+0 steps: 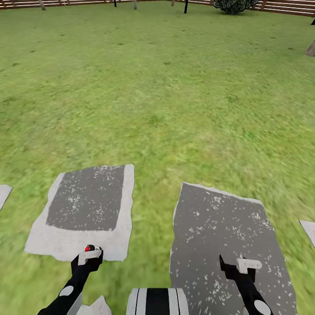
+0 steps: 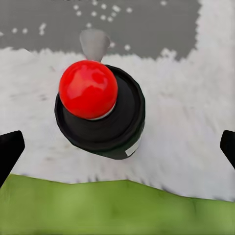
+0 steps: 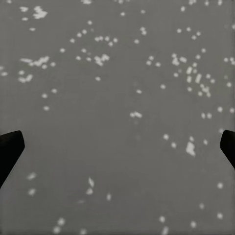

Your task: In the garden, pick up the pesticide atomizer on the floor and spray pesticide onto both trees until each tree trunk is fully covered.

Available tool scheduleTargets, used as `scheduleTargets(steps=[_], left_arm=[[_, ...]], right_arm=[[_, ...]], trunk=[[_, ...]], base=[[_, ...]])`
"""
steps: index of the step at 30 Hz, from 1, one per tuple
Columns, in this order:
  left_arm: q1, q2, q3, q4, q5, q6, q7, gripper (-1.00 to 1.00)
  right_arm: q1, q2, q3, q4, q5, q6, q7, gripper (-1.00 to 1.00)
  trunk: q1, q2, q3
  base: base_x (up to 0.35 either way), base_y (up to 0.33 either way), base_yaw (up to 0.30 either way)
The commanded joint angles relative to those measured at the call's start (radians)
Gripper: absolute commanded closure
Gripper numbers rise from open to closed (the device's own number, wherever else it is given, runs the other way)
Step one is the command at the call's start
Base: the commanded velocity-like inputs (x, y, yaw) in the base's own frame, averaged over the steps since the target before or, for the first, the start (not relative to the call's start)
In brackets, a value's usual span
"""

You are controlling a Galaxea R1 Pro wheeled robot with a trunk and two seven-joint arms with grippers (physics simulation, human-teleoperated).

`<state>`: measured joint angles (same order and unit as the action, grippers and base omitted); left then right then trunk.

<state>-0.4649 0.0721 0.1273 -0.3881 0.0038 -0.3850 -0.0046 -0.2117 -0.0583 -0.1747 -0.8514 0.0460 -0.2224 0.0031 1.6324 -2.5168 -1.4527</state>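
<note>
The pesticide atomizer (image 2: 100, 115) is a small black bottle with a round red top and a grey nozzle. It stands on the pale rim of the left paving slab (image 1: 52, 238). My left gripper (image 2: 117, 152) hovers over it, open, with one dark fingertip (image 2: 11, 149) wide on each side and no contact. From the head the atomizer (image 1: 89, 248) is a red speck just past the left gripper (image 1: 89, 254). My right gripper (image 1: 241, 264) is open and empty over the right slab (image 1: 210, 227). A grey-beige tree trunk base (image 1: 311, 49) shows at the far right edge.
Green lawn (image 1: 157, 87) stretches ahead to a brown slat fence (image 1: 284, 6). A round dark bush (image 1: 234, 5) and thin dark posts (image 1: 186, 6) stand by the fence. More paving pieces (image 1: 3, 192) lie at both sides. My trunk (image 1: 157, 302) shows at the bottom.
</note>
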Motion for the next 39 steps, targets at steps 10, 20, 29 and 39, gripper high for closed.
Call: scheduleTargets(steps=[10, 20, 29, 39], left_arm=[[0.000, 0.000, 0.000, 0.000, 0.001, -0.001, 0.000, -1.00], [0.000, 0.000, 0.000, -0.001, 0.000, 0.000, 0.002, -1.00], [-0.001, -0.002, 0.000, -0.002, 0.000, 0.004, 0.006, 1.00], [-0.001, -0.002, 0.001, -0.003, 0.004, -0.001, 0.006, 1.00]], right_arm=[[0.000, 0.000, 0.000, 0.000, 0.000, 0.000, 0.000, -1.00], [0.000, 0.000, 0.000, 0.000, 0.000, 0.000, 0.000, -1.00], [0.000, 0.000, 0.000, 0.001, 0.000, 0.000, 0.000, -1.00], [0.000, 0.000, 0.000, 0.002, 0.000, 0.000, 0.000, -1.00]], trunk=[[0.000, 0.000, 0.000], [0.000, 0.000, 0.000], [0.000, 0.000, 0.000], [0.000, 0.000, 0.000]], base=[[0.036, 0.065, 0.000], [0.000, 0.000, 0.000], [0.000, 0.000, 0.000], [0.000, 0.000, 0.000]])
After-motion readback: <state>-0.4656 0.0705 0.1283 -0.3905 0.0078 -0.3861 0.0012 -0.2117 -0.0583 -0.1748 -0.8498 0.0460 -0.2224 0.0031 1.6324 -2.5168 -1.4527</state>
